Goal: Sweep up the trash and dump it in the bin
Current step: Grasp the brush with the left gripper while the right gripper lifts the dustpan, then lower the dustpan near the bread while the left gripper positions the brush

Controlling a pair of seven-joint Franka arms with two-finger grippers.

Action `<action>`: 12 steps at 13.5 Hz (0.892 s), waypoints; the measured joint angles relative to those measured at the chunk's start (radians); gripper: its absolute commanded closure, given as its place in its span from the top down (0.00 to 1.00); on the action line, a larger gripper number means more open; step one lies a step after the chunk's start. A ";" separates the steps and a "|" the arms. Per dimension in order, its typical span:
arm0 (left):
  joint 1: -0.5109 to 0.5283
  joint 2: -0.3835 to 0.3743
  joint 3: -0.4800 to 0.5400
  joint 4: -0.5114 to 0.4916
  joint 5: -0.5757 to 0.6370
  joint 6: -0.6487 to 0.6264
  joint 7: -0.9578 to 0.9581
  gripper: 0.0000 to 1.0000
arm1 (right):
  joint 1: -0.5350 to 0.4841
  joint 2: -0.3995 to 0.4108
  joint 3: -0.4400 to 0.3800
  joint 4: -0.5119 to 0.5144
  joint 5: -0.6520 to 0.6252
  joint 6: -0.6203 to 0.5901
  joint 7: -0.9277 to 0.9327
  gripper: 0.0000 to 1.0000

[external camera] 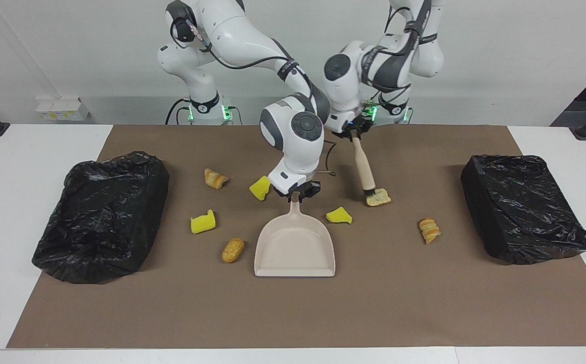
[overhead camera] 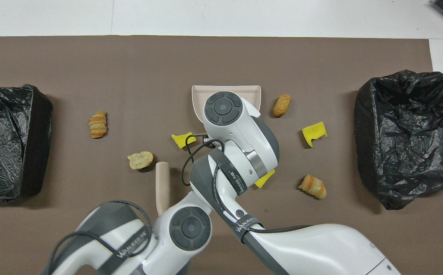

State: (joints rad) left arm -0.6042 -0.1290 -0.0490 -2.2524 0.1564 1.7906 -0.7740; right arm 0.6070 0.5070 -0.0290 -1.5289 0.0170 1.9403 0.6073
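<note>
A beige dustpan lies mid-mat with its handle pointing at the robots. My right gripper is shut on the tip of that handle. My left gripper is shut on the top of a wooden-handled brush, which slants down so its dark head is just beside a tan lump. The trash lies scattered around the pan: yellow sponge chunks and further tan lumps. In the overhead view both grippers are hidden under the arms.
Two bins lined with black bags stand on the brown mat, one at the right arm's end and one at the left arm's end. Small white boxes sit on a ledge off the table.
</note>
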 measured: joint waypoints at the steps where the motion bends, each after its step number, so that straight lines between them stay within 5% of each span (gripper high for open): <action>1: 0.052 0.000 0.000 0.006 0.013 0.005 0.031 0.00 | -0.001 -0.003 0.000 0.000 0.001 0.000 0.000 0.00; 7: 0.364 0.042 0.002 0.009 0.059 0.222 0.310 0.00 | -0.059 -0.100 -0.002 0.001 0.001 -0.101 -0.156 0.00; 12: 0.488 0.101 0.001 0.009 0.090 0.336 0.380 0.00 | -0.095 -0.150 -0.006 -0.001 0.000 -0.190 -0.497 0.00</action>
State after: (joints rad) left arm -0.1166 -0.0282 -0.0483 -2.2437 0.2466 2.1265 -0.3939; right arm 0.5123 0.3566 -0.0353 -1.5302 0.0165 1.7500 0.1102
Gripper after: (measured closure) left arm 0.740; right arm 0.687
